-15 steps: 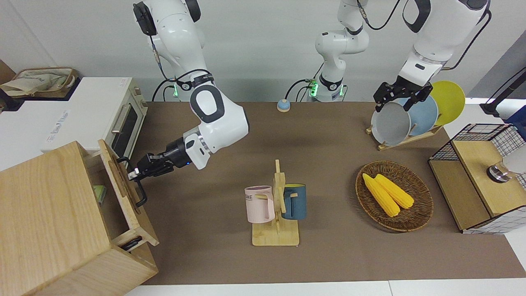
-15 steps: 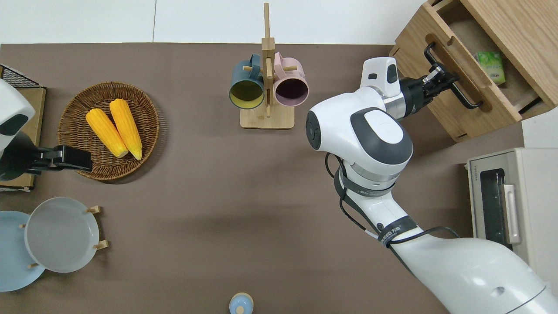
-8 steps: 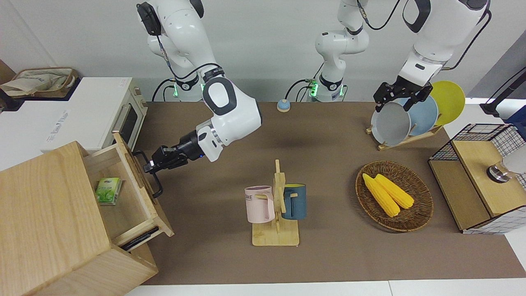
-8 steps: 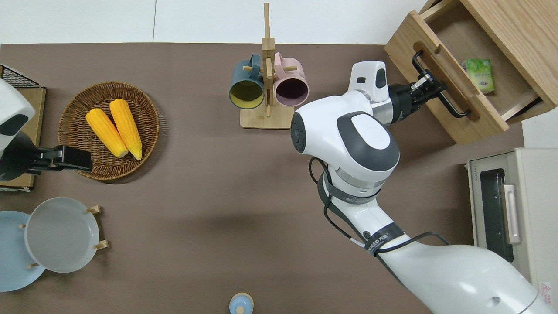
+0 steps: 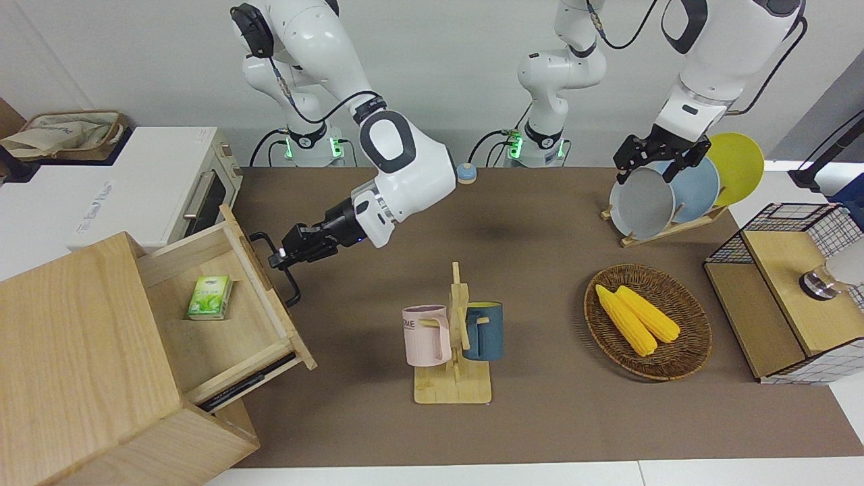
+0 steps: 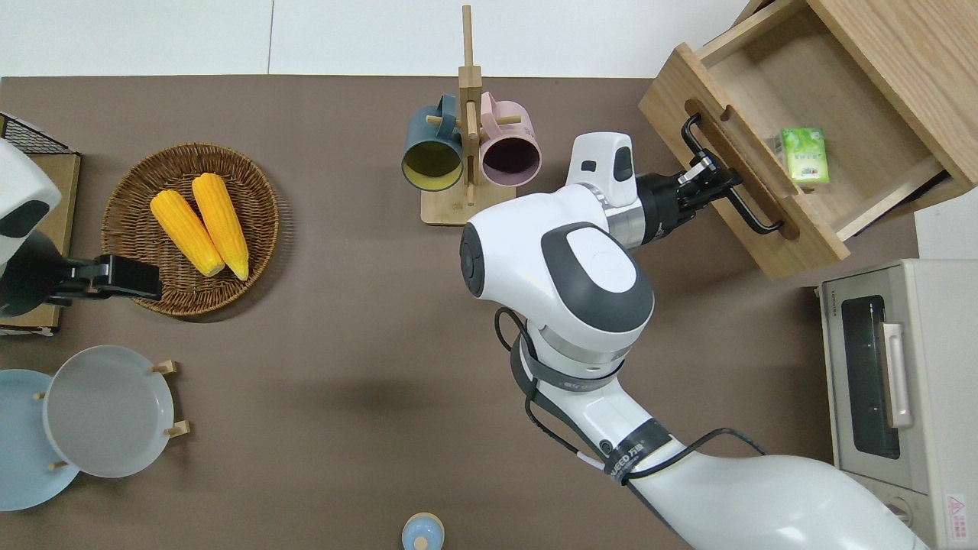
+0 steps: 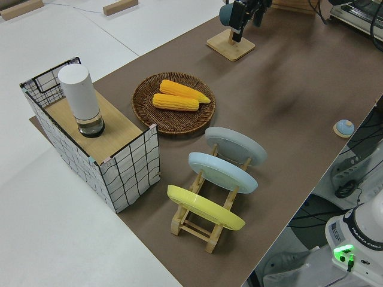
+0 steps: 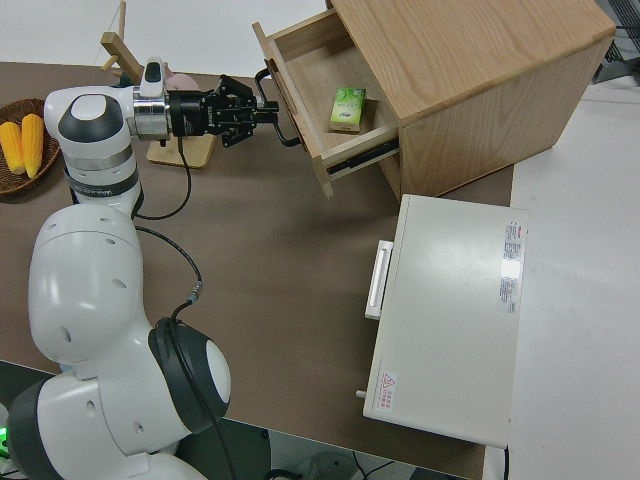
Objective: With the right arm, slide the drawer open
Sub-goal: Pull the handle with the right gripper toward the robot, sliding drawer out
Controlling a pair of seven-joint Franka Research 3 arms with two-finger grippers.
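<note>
Drawer is out much farther than a second ago, green packet inside now fully exposed. Right gripper is clamped on the black bar handle at the drawer front, arm stretched toward the cabinet at the right arm's end of the table. Left arm parked; its claw is open.

Front camera faces the robots across the table. Overhead looks straight down. Both take in most of the table, sharing the mug rack and open drawer. Left side camera looks diagonally along the table; right side sits above the right arm.
</note>
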